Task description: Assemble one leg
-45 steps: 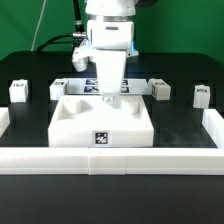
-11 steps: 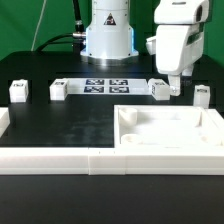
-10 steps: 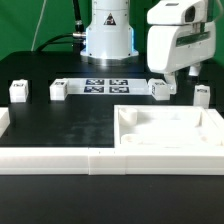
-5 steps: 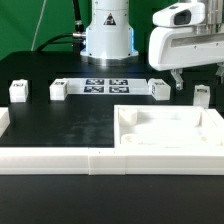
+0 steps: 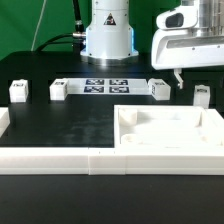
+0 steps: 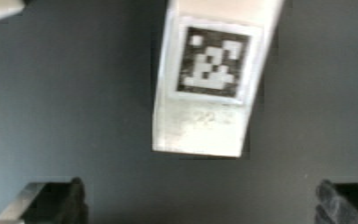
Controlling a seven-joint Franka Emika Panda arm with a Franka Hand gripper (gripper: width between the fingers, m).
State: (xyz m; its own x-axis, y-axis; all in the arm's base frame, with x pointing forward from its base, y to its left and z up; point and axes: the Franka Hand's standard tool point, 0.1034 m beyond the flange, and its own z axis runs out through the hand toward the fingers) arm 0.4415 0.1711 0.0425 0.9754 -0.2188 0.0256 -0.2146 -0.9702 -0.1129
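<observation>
Pincer (image 5: 180, 76) is hanging above the black table (image 5: 60, 125), clear of all parts. In the wrist view the pincer (image 6: 197, 195) is showing both fingers (image 6: 51, 200) spread wide apart with nothing between them: it is standing open and holding nothing.

The leg (image 6: 208, 85) is lying ahead of the fingertips, tag face toward the wrist camera, untouched and roughly midway between the lines of the two fingers. Which block in the exterior view this is cannot be told.

In the exterior view one leg block (image 5: 159, 88) is sitting just below the pincer on the exterior view's left, and another block (image 5: 201, 95) on the exterior view's right. Two further blocks (image 5: 58, 90) (image 5: 17, 92) are standing well apart from the pincer, toward the exterior view's left.

White tray (image 5: 125, 128) is lying below the pincer, nearer the camera. Its recess is showing bare white floor, inner walls and round white corner sockets.

The marker board (image 5: 105, 86) is lying flat, left of the pincer in the exterior view.
</observation>
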